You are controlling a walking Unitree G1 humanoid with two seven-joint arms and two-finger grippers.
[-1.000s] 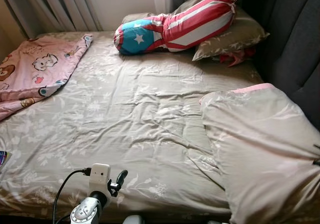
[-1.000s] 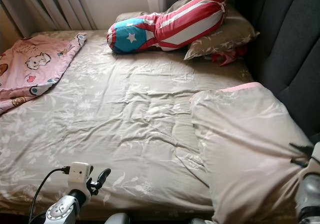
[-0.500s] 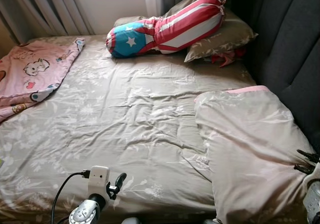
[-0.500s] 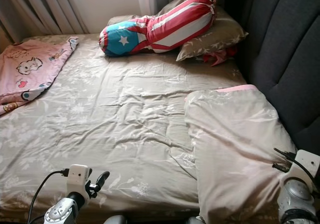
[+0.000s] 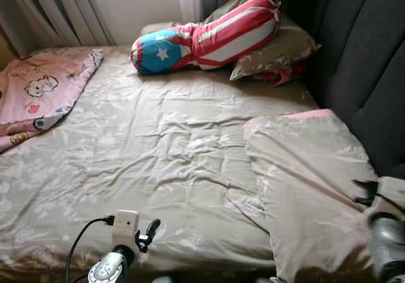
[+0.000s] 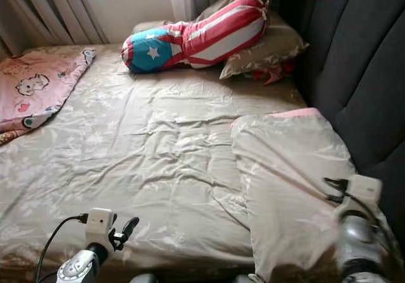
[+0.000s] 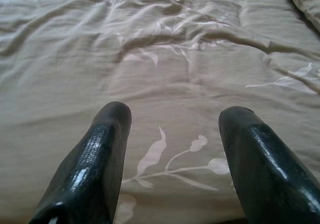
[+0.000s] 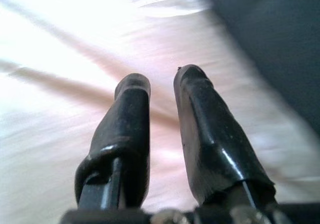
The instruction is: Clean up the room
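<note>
A bed with a beige leaf-print sheet [image 5: 145, 144] lies before me. On its near right lies a folded beige blanket [image 5: 304, 188] with a pink far edge. My right gripper [image 5: 362, 192] hovers over that blanket's right side, close to the headboard; in the right wrist view its fingers [image 8: 192, 98] stand a narrow gap apart with nothing between them. At the bed's near edge my left gripper [image 5: 152, 229] is open, its fingers [image 7: 105, 149] wide apart above the sheet. A red, white and blue bolster [image 5: 202, 36] rests against a beige pillow [image 5: 278, 49] at the far end.
A pink cartoon-print blanket [image 5: 38, 96] lies crumpled at the far left of the bed. The dark grey padded headboard [image 5: 367, 61] runs along the right side. Grey curtains [image 5: 57, 11] hang behind the bed. Something red [image 5: 278, 75] pokes out under the far pillow.
My right arm has moved left, further into view, over the near blanket's right side. The camera has turned a little to the right. My left gripper holds still.
</note>
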